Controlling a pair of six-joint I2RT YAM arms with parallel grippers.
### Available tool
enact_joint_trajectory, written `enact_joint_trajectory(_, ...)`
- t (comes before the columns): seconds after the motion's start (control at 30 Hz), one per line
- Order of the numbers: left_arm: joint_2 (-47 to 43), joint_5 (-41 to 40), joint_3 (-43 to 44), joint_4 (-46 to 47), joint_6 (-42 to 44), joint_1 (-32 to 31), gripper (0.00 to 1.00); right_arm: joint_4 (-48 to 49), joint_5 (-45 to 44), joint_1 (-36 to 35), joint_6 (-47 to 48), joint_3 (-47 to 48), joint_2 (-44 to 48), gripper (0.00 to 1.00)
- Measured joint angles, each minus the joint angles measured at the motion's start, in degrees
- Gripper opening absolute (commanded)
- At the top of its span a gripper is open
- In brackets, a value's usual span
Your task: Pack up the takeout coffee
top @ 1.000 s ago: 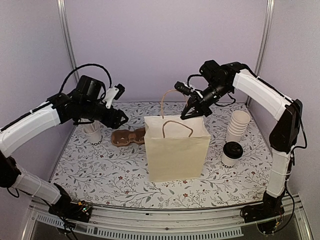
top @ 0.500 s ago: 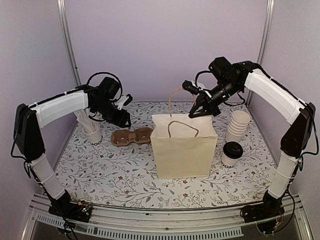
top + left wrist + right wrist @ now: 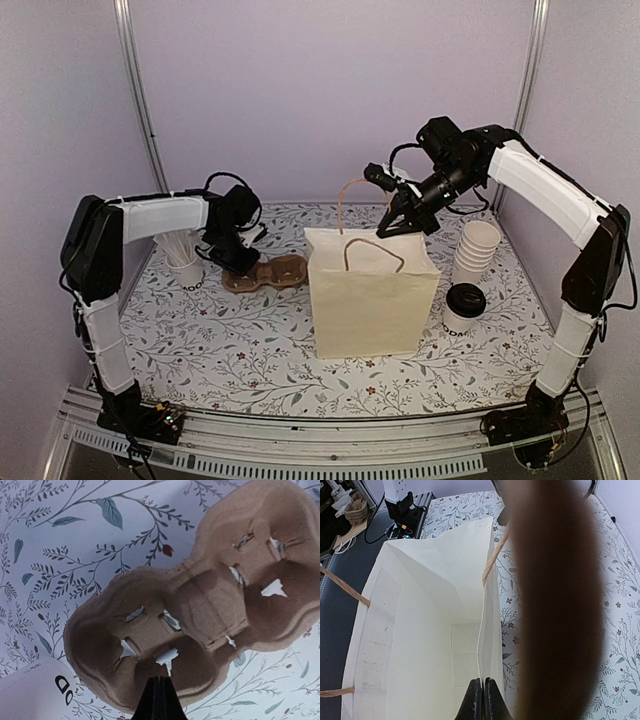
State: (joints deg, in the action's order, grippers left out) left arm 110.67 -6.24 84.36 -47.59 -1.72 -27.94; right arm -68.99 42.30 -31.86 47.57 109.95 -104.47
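The takeout coffee (image 3: 463,305), a white cup with a black lid, stands on the table right of the paper bag (image 3: 370,295). My right gripper (image 3: 405,222) is shut on the bag's back rim. In the right wrist view its tips (image 3: 483,680) pinch the white paper wall of the bag (image 3: 420,645), whose inside shows nothing in it. My left gripper (image 3: 240,262) is down on the brown cup carrier (image 3: 268,272). In the left wrist view its shut tips (image 3: 161,680) lie over the near well of the carrier (image 3: 210,595). Whether cardboard is pinched between them does not show.
A stack of plain white cups (image 3: 476,250) stands behind the coffee. A white cup of stir sticks (image 3: 185,265) stands just left of the carrier, and its side (image 3: 35,690) shows in the left wrist view. The bag's twine handle (image 3: 555,605) blurs across the right wrist view.
My left arm has swung in and down onto the carrier, and its jaws have gone from open to shut. The bag has shifted slightly right with my right gripper.
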Motion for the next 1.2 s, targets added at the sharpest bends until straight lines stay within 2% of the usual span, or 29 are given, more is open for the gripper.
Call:
enact_joint_trajectory(0.1, 2.34, -2.14, -0.33, 0.15, 0.17, 0.00, 0.00, 0.07, 0.07, 0.00, 0.00, -0.04, 0.00, 0.00)
enact_joint_trajectory(0.3, 3.19, -1.38, -3.78, 0.33, 0.72, -0.15, 0.02, 0.09, 0.24, 0.00, 0.00, -0.11, 0.00, 0.00)
enact_joint_trajectory(0.5, -0.46, 1.99, -9.55, 0.31, 1.44, -1.18, 0.04, 0.83, 0.55, 0.00, 0.04, -1.88, 0.17, 0.00)
enact_joint_trajectory(0.73, -3.98, 8.22, -10.05, 0.50, 2.43, -3.96, 0.05, 1.14, 1.49, 0.04, 0.02, -2.43, 0.17, 0.00)
enact_joint_trajectory(0.77, -4.07, 8.76, -10.03, 0.44, 2.38, -4.31, 0.06, 1.16, 1.53, 0.04, 0.02, -2.45, 0.17, 0.00)
enact_joint_trajectory(0.87, -4.07, 9.01, -9.27, -0.33, 1.66, -4.68, 0.34, 1.16, 1.57, 0.04, 0.02, -2.47, 0.17, 0.00)
enact_joint_trajectory(0.9, -4.11, 8.90, -8.59, -0.55, 1.31, -4.68, 0.40, 1.16, 1.57, 0.04, 0.02, -2.47, 0.17, 0.00)
enact_joint_trajectory(0.97, -4.28, 8.63, -6.71, -0.85, 0.66, -4.61, 0.45, 1.16, 1.60, 0.04, 0.02, -2.47, 0.17, 0.00)
enact_joint_trajectory(1.2, -3.93, 8.61, 0.76, -0.72, -0.17, -3.69, 0.53, 1.18, 1.60, 0.04, 0.00, -2.47, 0.17, 0.00)
